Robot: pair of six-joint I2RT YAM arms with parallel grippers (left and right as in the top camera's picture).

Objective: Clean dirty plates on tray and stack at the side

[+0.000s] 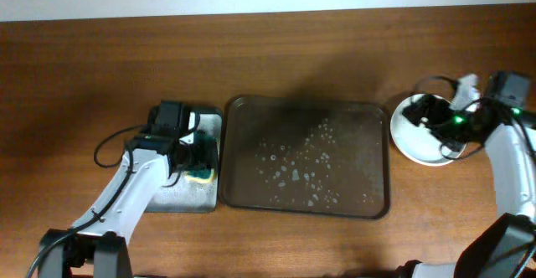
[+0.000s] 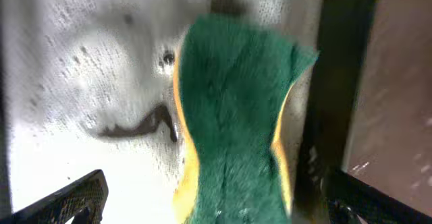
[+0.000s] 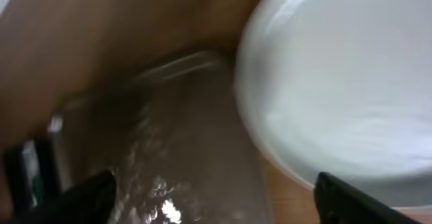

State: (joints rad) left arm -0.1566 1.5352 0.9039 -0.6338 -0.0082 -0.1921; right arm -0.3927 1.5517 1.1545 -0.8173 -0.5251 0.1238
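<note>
The dark brown tray (image 1: pixel 306 157) lies in the middle of the table, wet with droplets and with no plate on it. White plates (image 1: pixel 423 144) sit on the table just right of the tray; how many are stacked I cannot tell. My right gripper (image 1: pixel 433 119) hovers over them, open and empty. In the right wrist view the white plate (image 3: pixel 337 96) fills the upper right, the wet tray (image 3: pixel 169 150) lies to the left, and the jaws (image 3: pixel 216 204) are spread wide. My left gripper (image 1: pixel 194 151) is open over the green-yellow sponge (image 1: pixel 201 171).
The sponge (image 2: pixel 233 116) lies on a smaller wet tray (image 1: pixel 188 194) left of the brown tray, between my spread left fingers (image 2: pixel 216 207) without touching them. Cables trail from both arms. Bare wooden table surrounds the trays.
</note>
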